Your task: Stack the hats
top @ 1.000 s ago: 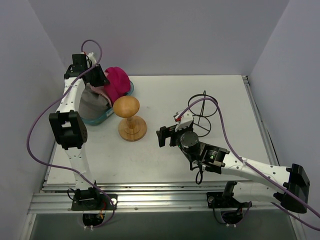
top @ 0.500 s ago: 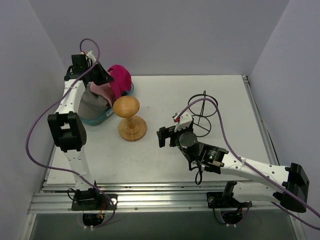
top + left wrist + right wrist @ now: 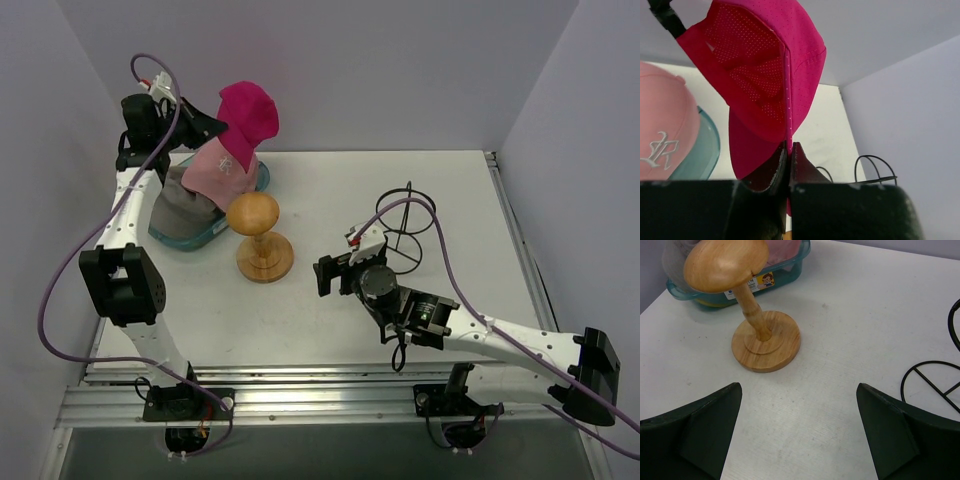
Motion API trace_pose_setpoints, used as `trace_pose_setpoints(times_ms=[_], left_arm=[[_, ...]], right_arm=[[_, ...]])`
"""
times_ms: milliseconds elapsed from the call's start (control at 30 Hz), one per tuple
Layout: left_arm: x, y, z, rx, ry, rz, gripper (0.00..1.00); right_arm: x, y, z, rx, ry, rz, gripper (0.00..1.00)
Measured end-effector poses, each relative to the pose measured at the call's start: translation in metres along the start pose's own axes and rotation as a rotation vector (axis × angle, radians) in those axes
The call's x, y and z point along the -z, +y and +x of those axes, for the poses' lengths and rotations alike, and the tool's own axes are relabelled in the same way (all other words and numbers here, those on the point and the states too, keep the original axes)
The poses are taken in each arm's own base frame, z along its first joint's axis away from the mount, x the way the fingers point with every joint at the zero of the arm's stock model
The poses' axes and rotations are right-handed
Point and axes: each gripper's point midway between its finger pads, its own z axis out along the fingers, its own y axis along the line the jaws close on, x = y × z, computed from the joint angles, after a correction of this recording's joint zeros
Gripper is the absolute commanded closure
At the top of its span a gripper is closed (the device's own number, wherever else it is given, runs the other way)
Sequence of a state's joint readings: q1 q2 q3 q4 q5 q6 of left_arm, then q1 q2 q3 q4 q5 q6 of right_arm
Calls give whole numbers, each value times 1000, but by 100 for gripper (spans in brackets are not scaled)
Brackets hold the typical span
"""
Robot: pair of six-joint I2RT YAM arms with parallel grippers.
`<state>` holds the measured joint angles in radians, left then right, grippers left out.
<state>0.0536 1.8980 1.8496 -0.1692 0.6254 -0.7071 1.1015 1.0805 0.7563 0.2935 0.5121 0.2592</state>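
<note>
Top external: left gripper (image 3: pixel 212 127) clamps magenta cap (image 3: pixel 248 108) by its edge above tub (image 3: pixel 188 243), 10 o'clock; right gripper (image 3: pixel 322 272) jaws apart.

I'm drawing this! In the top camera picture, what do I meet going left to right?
Grey cap → wooden hat stand → right claw → black wire stand.

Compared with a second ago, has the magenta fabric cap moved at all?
Yes. Pinched in the shut left gripper, the magenta cap has lifted up out of the translucent teal plastic tub, farther from the wooden hat stand beside it.
</note>
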Motion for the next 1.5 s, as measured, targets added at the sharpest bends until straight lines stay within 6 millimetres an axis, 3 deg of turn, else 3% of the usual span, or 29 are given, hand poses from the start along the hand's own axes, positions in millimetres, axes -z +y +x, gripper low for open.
trace_pose_setpoints(times_ms=[267,500,733,900,1033,1167,1333,1500], left_arm=[[6,-31,-13,27,-81,119,98],[17,-61,-11,78,-114,218,98],[56,-109,-2,121,-158,340,98],[98,-163,26,88,-165,436,98],[135,-214,55,36,-163,547,98],[162,-250,84,-28,-152,619,98],[184,-263,110,-96,-159,627,98],[176,-247,131,-107,-133,581,98]], right_arm=[[0,-1,-1,-2,-4,4,6],[0,-3,-2,-2,-8,15,6],[10,-9,-19,-57,-54,31,12],[20,-6,-53,-210,-116,29,14],[30,6,-106,-355,-195,-9,16],[39,15,-152,-477,-281,-36,17],[32,25,-169,-513,-303,-38,20],[29,29,-170,-513,-302,-37,21]])
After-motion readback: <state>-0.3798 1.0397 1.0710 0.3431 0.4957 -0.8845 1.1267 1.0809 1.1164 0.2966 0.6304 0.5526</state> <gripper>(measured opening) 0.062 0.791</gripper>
